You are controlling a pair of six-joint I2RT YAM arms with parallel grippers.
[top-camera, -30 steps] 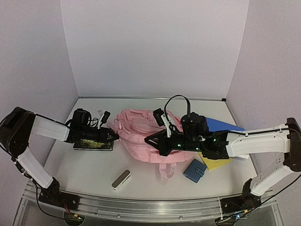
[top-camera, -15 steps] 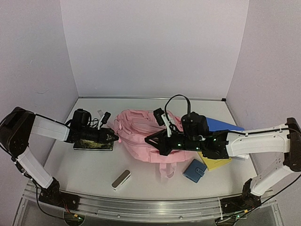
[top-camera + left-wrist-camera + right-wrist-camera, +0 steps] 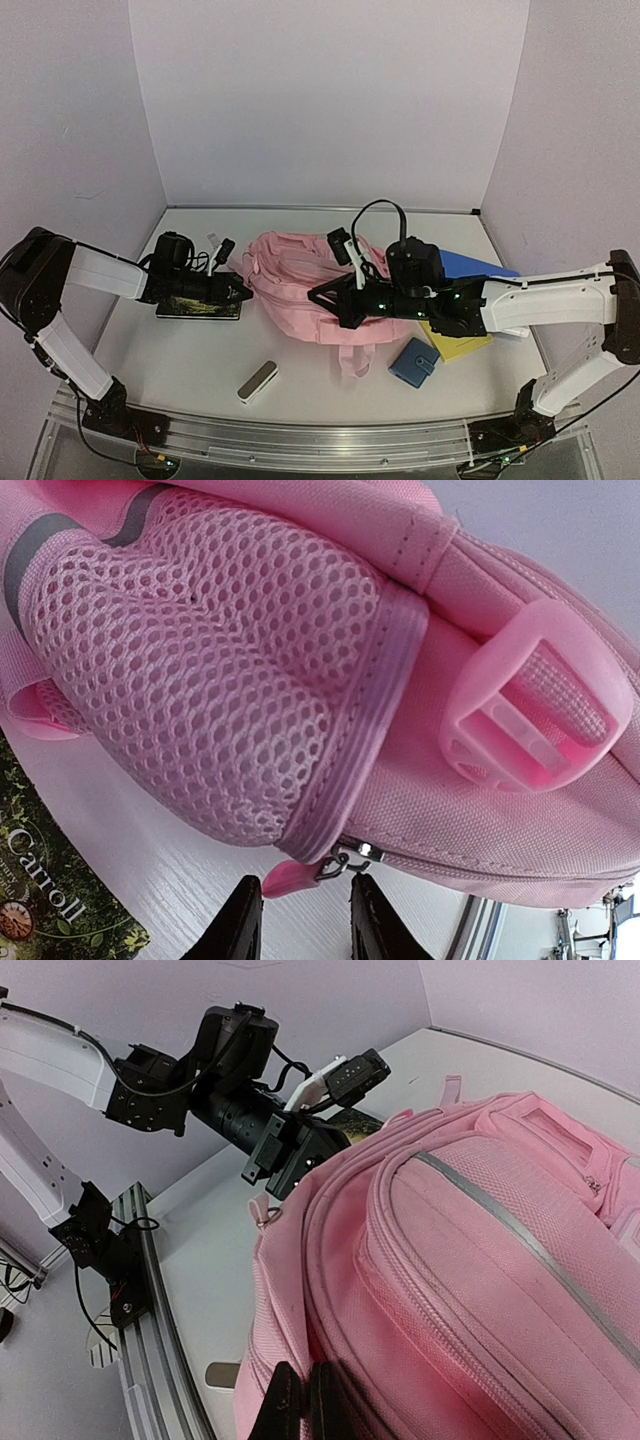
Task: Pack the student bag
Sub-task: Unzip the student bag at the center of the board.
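Note:
The pink student bag (image 3: pixel 298 285) lies on its side in the middle of the table. My left gripper (image 3: pixel 240 290) is at the bag's left end and is open. In the left wrist view (image 3: pixel 305 922) its jaws stand on either side of the pink zip pull (image 3: pixel 288 876), below the mesh side pocket (image 3: pixel 200 680), without gripping it. My right gripper (image 3: pixel 322 297) is at the bag's near side. In the right wrist view (image 3: pixel 301 1408) it is shut on a fold of the bag's fabric (image 3: pixel 300 1290) beside the zip seam.
A dark illustrated book (image 3: pixel 198 308) lies under the left gripper. A small white and grey case (image 3: pixel 257 381) lies near the front. A blue wallet (image 3: pixel 413 362), a yellow notebook (image 3: pixel 460 347) and a blue book (image 3: pixel 478 266) lie to the right. Small white items (image 3: pixel 215 246) are behind the left gripper.
Almost nothing: the right arm has shifted very slightly with the fabric in its grip. The left gripper stays at the zip pull.

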